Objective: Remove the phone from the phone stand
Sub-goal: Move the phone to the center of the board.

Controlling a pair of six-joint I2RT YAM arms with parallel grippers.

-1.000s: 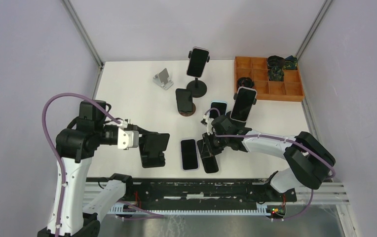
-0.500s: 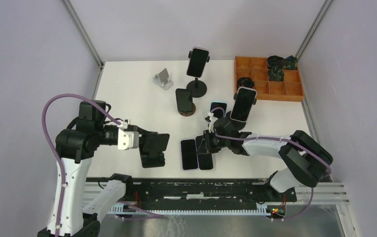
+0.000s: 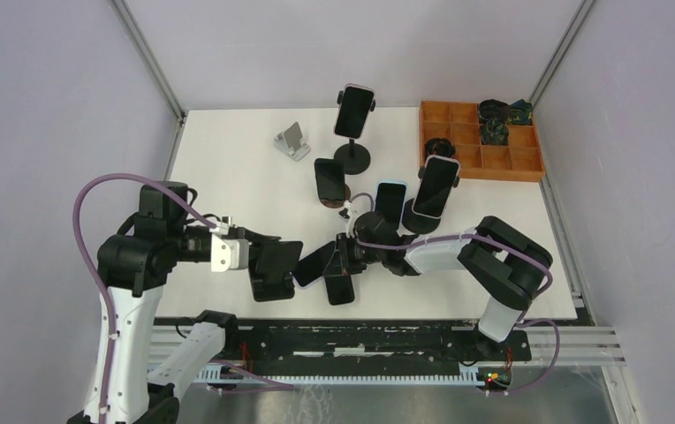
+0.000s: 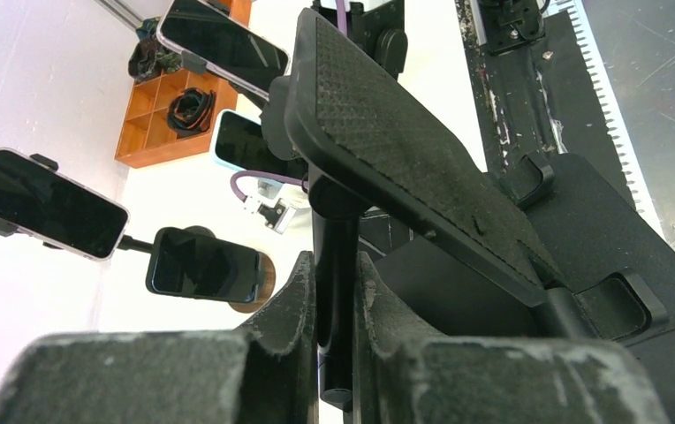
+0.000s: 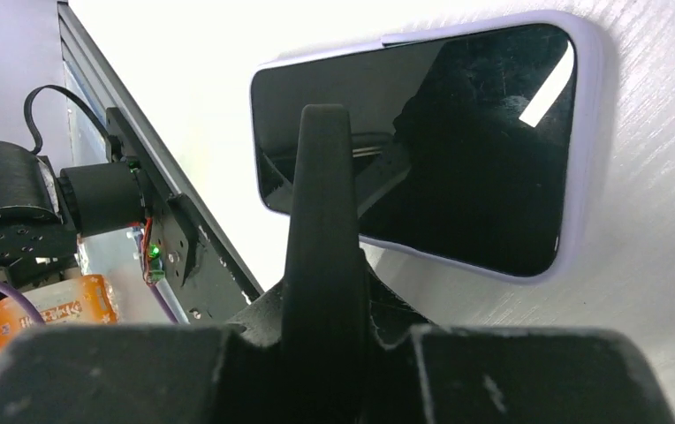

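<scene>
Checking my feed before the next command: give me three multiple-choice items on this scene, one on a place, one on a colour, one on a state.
1. Where on the table does the orange compartment tray stand?
A. far right corner
B. near left corner
C. centre

2. What colour is the case of the phone lying flat in the right wrist view?
A. red
B. pale lilac
C. green

3. The left fingers clamp the black phone stand by its stem. Its cradle is:
A. holding a phone
B. bare
C. folded flat

Answers:
1 A: the top view shows it in the far right corner.
2 B: a lilac rim runs round the dark screen.
3 B: the left wrist view shows only the textured pad.
</scene>
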